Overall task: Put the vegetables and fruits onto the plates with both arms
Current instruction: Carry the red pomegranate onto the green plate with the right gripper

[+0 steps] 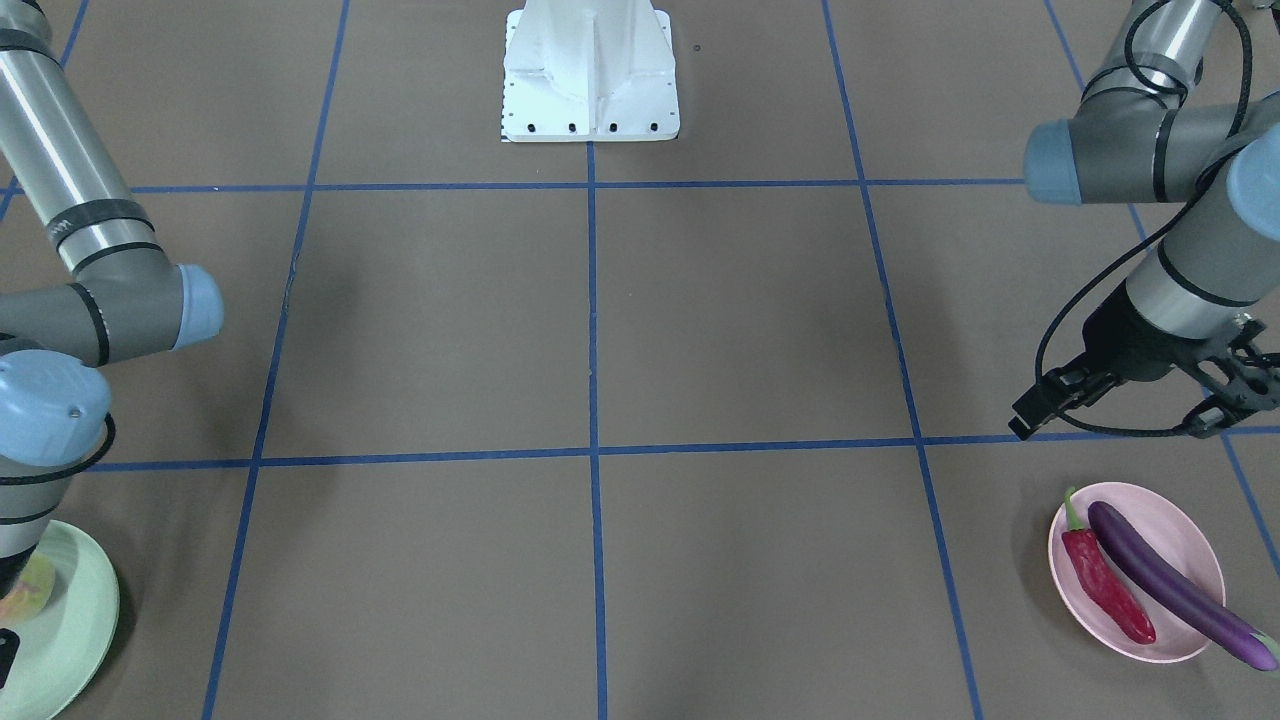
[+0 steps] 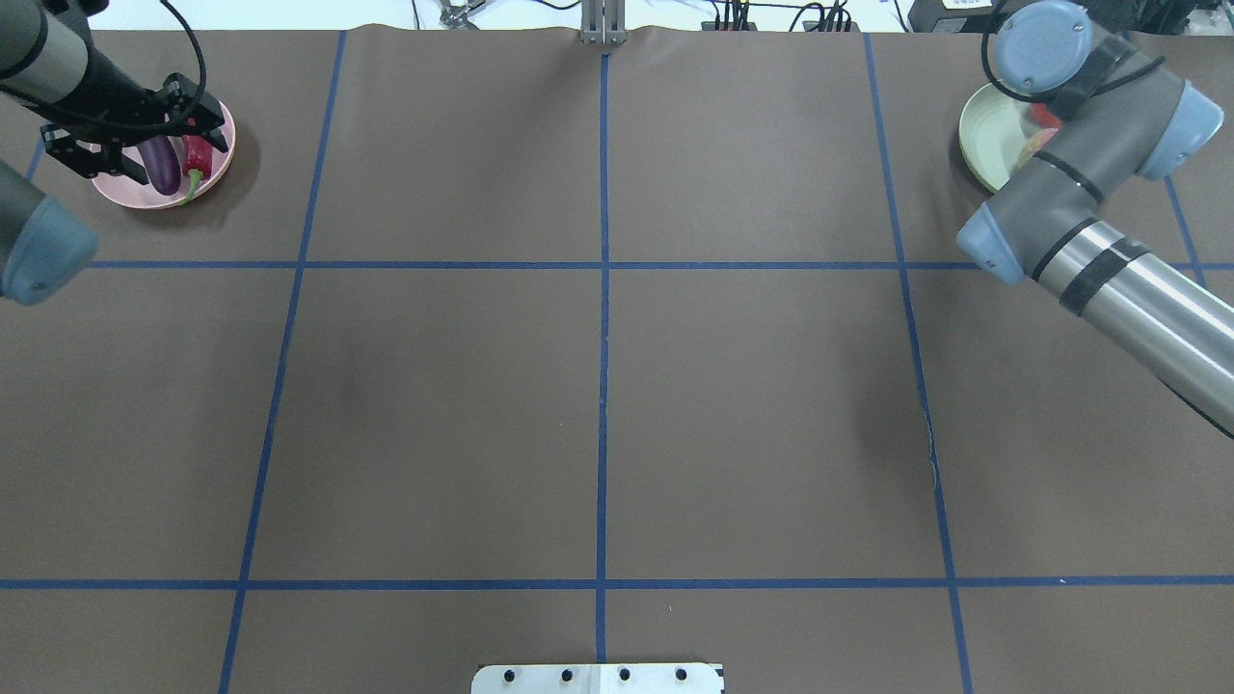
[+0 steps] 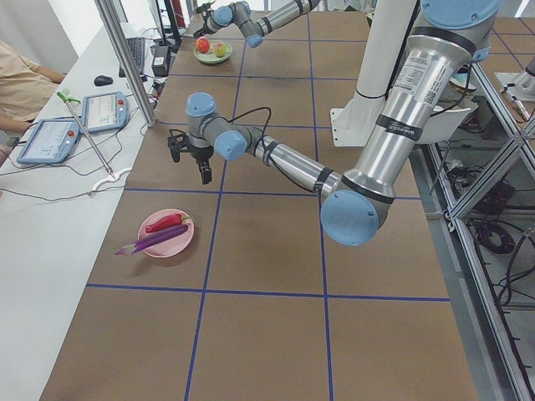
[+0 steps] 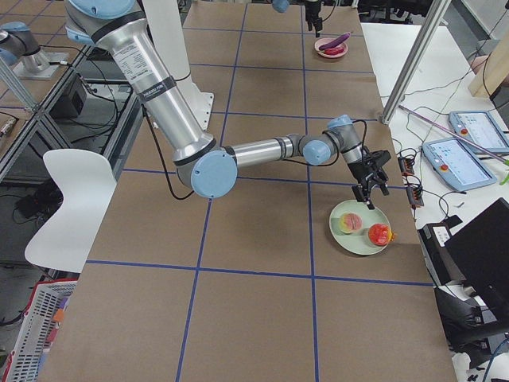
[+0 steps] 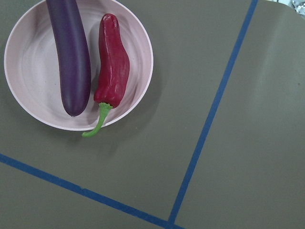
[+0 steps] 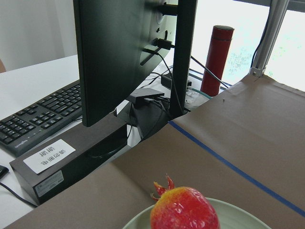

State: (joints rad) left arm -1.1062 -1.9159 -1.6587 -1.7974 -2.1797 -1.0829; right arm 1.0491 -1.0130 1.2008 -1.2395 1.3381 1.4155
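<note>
Two long reaches, left claw [image 3: 190,166] spread empty beside pink plate [image 1: 1180,525], right claw [image 4: 366,193] spread empty too.

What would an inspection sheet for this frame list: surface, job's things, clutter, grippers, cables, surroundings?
Surface: brown table cover with a blue tape grid; white base pedestal.
Job's things: eggplant and chili pepper on the pink plate, with the eggplant's end past the rim; peach and pomegranate on the green plate.
Clutter: nothing seen.
Grippers: left gripper open, empty, hanging near the pink plate; right gripper above the green plate, open.
Cables: black cable looped along the left wrist.
Surroundings: monitor, keyboard, red flask, tablets on desks beside the table.
</note>
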